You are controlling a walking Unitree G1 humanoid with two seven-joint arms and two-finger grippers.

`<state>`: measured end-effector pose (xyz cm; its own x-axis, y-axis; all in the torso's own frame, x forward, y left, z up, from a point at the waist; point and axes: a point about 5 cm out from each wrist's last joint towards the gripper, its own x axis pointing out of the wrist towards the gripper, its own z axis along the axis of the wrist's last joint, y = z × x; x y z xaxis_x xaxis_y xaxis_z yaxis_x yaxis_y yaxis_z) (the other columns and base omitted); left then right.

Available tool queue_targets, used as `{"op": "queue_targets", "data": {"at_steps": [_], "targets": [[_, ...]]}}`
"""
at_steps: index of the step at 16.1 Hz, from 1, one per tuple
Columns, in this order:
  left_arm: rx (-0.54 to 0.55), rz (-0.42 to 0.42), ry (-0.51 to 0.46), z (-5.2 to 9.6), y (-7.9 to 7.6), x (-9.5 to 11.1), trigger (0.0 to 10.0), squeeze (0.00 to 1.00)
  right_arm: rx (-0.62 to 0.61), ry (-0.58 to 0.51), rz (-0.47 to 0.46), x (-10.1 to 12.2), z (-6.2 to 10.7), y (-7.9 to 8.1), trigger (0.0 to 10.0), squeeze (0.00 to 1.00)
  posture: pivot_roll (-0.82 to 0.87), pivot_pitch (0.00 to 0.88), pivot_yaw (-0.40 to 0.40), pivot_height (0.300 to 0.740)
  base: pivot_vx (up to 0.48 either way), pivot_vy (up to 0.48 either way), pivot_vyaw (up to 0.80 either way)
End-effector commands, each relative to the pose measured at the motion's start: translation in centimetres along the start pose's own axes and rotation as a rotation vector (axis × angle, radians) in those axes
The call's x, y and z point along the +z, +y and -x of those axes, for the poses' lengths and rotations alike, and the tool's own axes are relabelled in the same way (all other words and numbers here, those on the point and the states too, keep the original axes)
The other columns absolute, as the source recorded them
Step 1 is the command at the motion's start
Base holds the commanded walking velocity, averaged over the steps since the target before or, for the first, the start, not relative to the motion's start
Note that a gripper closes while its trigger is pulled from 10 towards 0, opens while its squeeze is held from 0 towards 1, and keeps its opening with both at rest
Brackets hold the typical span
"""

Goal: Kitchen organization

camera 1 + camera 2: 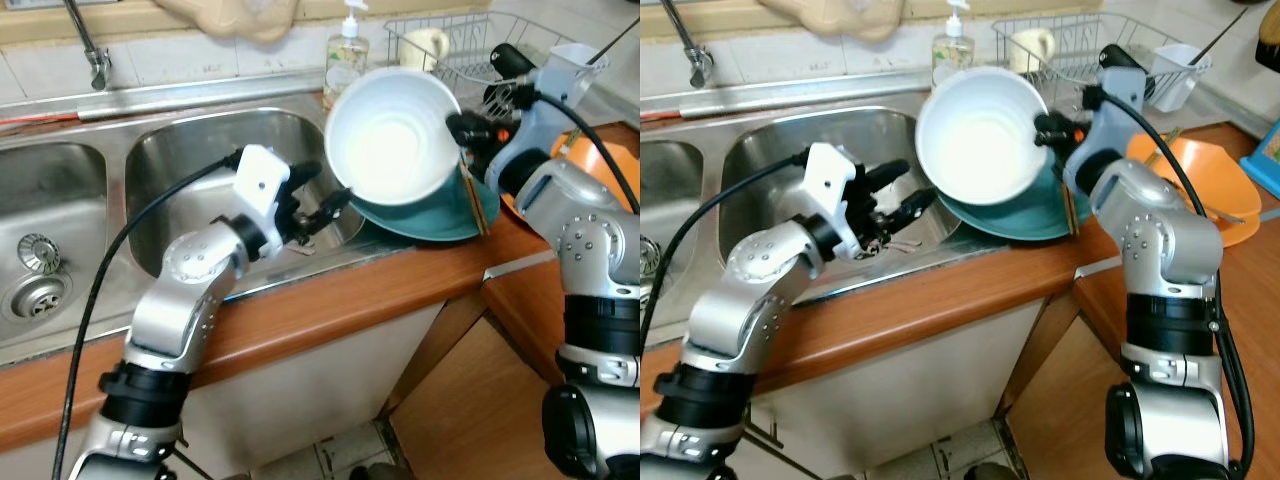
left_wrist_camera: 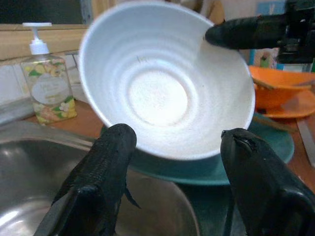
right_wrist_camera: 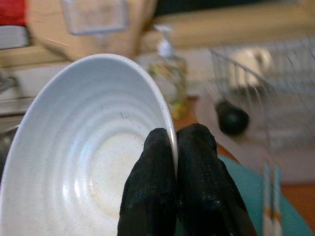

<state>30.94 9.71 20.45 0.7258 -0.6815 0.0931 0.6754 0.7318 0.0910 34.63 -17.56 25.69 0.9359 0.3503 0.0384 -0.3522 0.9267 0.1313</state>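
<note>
A white bowl [image 1: 392, 135] hangs tilted on its side above a teal plate [image 1: 440, 218], its inside facing the sink. My right gripper [image 3: 175, 162] is shut on the bowl's rim, one finger on each side of the wall. The teal plate lies on the wooden counter at the sink's right edge. My left gripper [image 1: 318, 203] stands open over the right basin [image 1: 190, 160], just left of the bowl and apart from it, with nothing between its fingers [image 2: 103, 167].
A soap dispenser [image 1: 346, 52] stands behind the bowl. A wire dish rack [image 1: 455, 45] with a mug and a white container sits at the back right. An orange bowl [image 1: 1200, 180] rests on the counter to the right. The left basin [image 1: 40, 250] has a drain.
</note>
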Motion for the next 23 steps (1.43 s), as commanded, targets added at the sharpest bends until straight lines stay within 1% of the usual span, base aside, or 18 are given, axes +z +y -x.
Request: {"op": "queue_targets", "data": {"at_steps": [1, 2, 3, 4, 5, 8, 9, 10, 12, 15, 16, 18, 20, 23], "targets": [[0.060, 0.024, 0.015, -0.2, 0.7, -0.2, 10.0, 0.98, 0.064, -0.079, 0.058, 1.4, 0.3, 1.1, 0.0, 0.00, -0.14, 0.000, 0.009, 0.740, 0.000, 0.000, 0.00], [0.124, 0.072, 0.011, -0.5, 1.3, -0.4, 10.0, 0.00, 0.108, -0.107, 0.066, 1.7, 0.5, 1.8, 0.0, 0.00, -0.14, 0.000, 0.010, 0.740, 0.000, 0.000, 0.00], [0.198, 0.083, 0.016, -0.6, 2.2, -0.6, 10.0, 0.00, 0.133, -0.138, 0.058, 1.9, 0.7, 2.1, 0.0, 0.00, -0.14, 0.000, 0.015, 0.740, 0.000, 0.000, 0.00], [0.231, 0.072, 0.021, -0.6, 2.6, -0.6, 10.0, 0.00, 0.137, -0.149, 0.053, 2.0, 0.8, 2.2, 0.0, 0.00, -0.15, 0.000, 0.017, 0.740, 0.000, 0.000, 0.00], [0.255, 0.078, 0.018, -0.6, 2.9, -0.7, 10.0, 0.00, 0.135, -0.155, 0.048, 2.0, 0.9, 2.1, 0.0, 0.00, -0.15, 0.000, 0.019, 0.740, 0.000, 0.000, 0.00], [0.263, 0.128, 0.005, -0.6, 3.0, -0.8, 10.0, 0.00, 0.143, -0.178, -0.003, 1.9, 1.2, 2.3, 0.0, 0.00, -0.14, 0.000, 0.022, 0.740, 0.000, 0.000, 0.00], [0.268, 0.154, -0.006, -0.6, 3.0, -0.9, 4.4, 0.00, 0.146, -0.184, -0.016, 1.8, 1.2, 2.5, 0.0, 0.00, -0.14, 0.000, 0.025, 0.740, 0.000, 0.000, 0.00], [0.269, 0.177, -0.017, -0.6, 3.0, -0.9, 0.0, 0.00, 0.146, -0.187, -0.032, 1.7, 1.2, 2.7, 0.0, 0.00, -0.14, 0.000, 0.025, 0.740, 0.000, 0.000, 0.00], [0.256, 0.239, -0.049, -0.4, 2.9, -0.7, 0.0, 0.00, 0.135, -0.193, -0.070, 1.1, 1.2, 3.1, 0.0, 0.00, -0.14, 0.000, 0.026, 0.740, 0.000, 0.000, 0.00], [0.282, 0.275, -0.066, 0.3, 3.2, -0.8, 0.0, 0.00, 0.106, -0.196, -0.111, 0.5, 1.1, 3.4, 0.0, 0.00, -0.13, 0.000, 0.027, 0.740, 0.000, 0.000, 0.00], [0.283, 0.276, -0.067, 0.4, 3.2, -0.7, 0.0, 0.00, 0.102, -0.194, -0.110, 0.4, 1.1, 3.4, 0.0, 0.00, -0.13, 0.000, 0.026, 0.740, 0.000, 0.000, 0.00], [0.283, 0.302, -0.076, 0.9, 3.1, -0.8, 0.0, 0.00, 0.101, -0.179, -0.110, -0.3, 1.1, 4.0, 0.0, 0.00, -0.13, 0.000, 0.028, 0.740, 0.000, 0.000, 0.00], [0.282, 0.305, -0.071, 1.1, 3.0, -0.9, 0.0, 0.00, 0.113, -0.173, -0.099, -0.6, 1.2, 4.6, 0.0, 0.00, -0.13, 0.000, 0.028, 0.740, 0.000, 0.000, 0.00], [0.288, 0.300, -0.063, 1.2, 3.0, -1.0, 0.0, 0.00, 0.160, -0.156, -0.038, -1.1, 1.2, 5.8, 0.0, 0.00, -0.13, 0.000, 0.026, 0.740, 0.000, 0.000, 0.00]]}}
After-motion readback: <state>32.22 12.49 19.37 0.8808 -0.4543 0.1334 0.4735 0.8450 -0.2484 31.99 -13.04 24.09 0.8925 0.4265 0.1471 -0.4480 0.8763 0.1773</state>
